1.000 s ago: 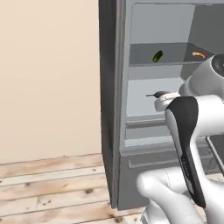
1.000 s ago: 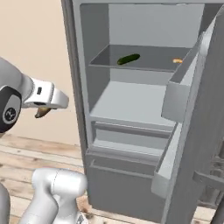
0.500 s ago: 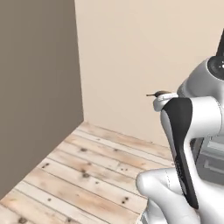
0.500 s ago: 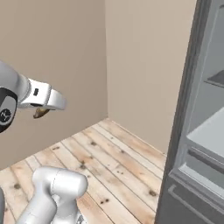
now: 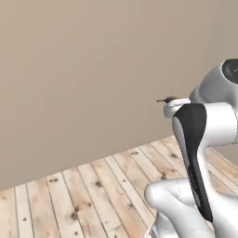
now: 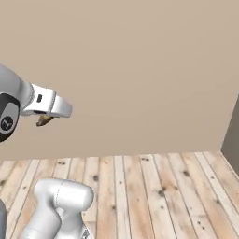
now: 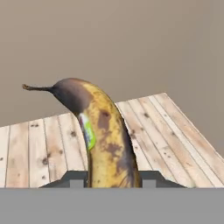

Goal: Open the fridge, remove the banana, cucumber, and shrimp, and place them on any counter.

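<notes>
Hand view puts the banana (image 7: 103, 135) right up close, standing between the two dark finger tips at the bottom, its brown stem end pointing off to the left and a small green sticker on its spotted yellow skin. The gripper (image 7: 106, 179) is clamped on the fruit's lower part, a fingertip (image 7: 72, 178) pressed on either side. Behind it runs a pale plank floor (image 7: 39, 144) and a plain beige wall (image 7: 131, 43). From the left base view, the banana's dark stem (image 5: 168, 99) pokes out leftward above the white hand, high over the boards, with the wall far behind. From the right base view, the gripper (image 6: 46, 117) sits at the left, the banana's brown tip (image 6: 44, 121) peeking out just beneath the white hand, held well above the floor (image 6: 154, 186).
</notes>
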You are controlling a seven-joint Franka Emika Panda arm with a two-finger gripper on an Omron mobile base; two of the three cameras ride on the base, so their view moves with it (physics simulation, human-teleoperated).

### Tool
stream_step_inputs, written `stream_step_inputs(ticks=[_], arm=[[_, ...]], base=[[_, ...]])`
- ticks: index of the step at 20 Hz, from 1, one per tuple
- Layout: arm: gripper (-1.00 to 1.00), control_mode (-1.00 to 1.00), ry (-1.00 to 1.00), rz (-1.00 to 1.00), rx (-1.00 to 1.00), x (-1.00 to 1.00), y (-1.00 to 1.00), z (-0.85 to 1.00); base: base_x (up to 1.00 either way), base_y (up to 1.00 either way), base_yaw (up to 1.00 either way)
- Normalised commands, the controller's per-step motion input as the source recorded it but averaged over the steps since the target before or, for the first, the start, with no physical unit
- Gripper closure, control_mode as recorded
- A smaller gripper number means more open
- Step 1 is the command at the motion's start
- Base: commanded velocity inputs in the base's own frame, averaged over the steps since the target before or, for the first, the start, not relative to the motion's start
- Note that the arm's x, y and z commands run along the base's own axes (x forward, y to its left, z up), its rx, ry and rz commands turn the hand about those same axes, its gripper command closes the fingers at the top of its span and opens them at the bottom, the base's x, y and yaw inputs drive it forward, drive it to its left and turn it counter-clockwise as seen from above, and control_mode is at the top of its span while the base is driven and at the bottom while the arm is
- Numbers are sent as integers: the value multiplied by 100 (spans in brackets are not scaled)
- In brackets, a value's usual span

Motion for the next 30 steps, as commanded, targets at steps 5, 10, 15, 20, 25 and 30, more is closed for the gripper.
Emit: stream_step_inputs(ticks=[5, 10, 15, 20, 25, 30], arm=[[100, 100, 0, 0, 0, 0, 0, 0], [100, 100, 0, 0, 0, 0, 0, 0], [100, 100, 0, 0, 0, 0, 0, 0], [100, 100, 0, 0, 0, 0, 0, 0], [100, 100, 0, 0, 0, 0, 0, 0], [100, 100, 0, 0, 0, 0, 0, 0]], base=[[-15, 0, 100], [-20, 0, 100], [-24, 2, 100], [-24, 0, 100], [-49, 16, 100], [-27, 10, 96]])
